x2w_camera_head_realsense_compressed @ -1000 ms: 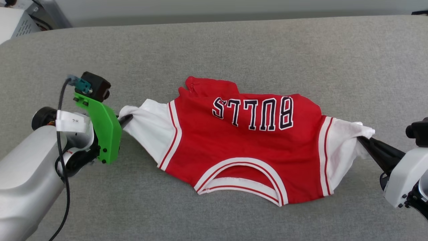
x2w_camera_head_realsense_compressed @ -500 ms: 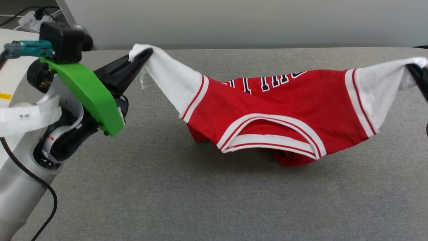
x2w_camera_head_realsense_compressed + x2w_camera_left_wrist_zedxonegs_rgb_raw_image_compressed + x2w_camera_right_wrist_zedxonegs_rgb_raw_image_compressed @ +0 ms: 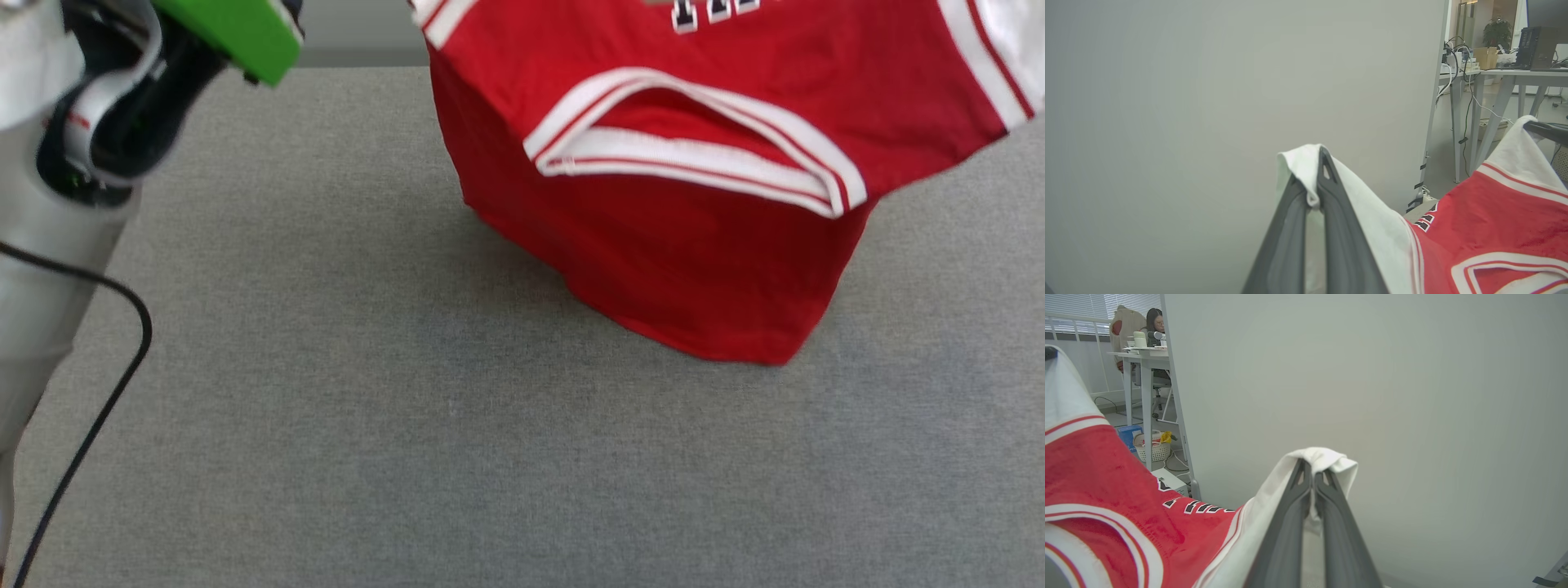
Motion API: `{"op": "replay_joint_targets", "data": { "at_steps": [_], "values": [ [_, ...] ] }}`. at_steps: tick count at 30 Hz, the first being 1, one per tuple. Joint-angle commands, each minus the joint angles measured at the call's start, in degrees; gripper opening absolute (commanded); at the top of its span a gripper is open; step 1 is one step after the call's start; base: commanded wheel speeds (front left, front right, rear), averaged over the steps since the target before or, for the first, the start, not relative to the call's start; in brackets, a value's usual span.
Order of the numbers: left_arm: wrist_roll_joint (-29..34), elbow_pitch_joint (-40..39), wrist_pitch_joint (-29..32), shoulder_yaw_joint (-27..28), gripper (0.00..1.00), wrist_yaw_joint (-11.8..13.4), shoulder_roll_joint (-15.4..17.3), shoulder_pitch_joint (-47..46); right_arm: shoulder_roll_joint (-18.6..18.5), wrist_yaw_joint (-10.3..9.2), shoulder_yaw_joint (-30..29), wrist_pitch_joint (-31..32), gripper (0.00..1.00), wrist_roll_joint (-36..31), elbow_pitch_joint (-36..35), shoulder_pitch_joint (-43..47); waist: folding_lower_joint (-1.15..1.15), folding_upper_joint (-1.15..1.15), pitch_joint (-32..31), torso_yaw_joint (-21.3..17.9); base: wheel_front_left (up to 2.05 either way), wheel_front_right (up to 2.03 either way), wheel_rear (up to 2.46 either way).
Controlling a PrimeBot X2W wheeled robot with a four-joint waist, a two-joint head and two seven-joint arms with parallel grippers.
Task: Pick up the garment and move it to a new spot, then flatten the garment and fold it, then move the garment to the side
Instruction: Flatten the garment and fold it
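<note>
Half a second ago the garment sagged low, its hem bunched on the counter. Now we hold it higher, and its red body hangs over the far half of the counter; we cannot tell whether the hem brushes the grey cloth. The near half of the counter is open grey cloth, down to its front edge. Our left end effector is pinched tight on one white sleeve and our right end effector on the other. Both are raised above the counter, fingers pointing toward the pale wall behind it. Our left arm stands at the counter's left side.
</note>
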Motion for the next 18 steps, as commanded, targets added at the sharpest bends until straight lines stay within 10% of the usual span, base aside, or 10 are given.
{"op": "replay_joint_targets", "data": {
  "at_steps": [1,18],
  "values": [
    [1.9,2.3,-0.8,0.3,0.0,-0.1,-1.2,-3.9,0.5,-0.03,0.7,-0.1,0.0,-1.2,1.7,-4.5,0.0,0.0,4.2,-0.7,0.0,0.0,0.0],
    [8.9,28.4,-10.2,0.6,0.0,-3.1,-9.8,-35.2,5.3,-0.03,10.1,-5.6,0.0,-10.9,27.9,-46.2,0.0,0.0,15.0,-2.1,0.0,0.0,0.0]
  ]
}}
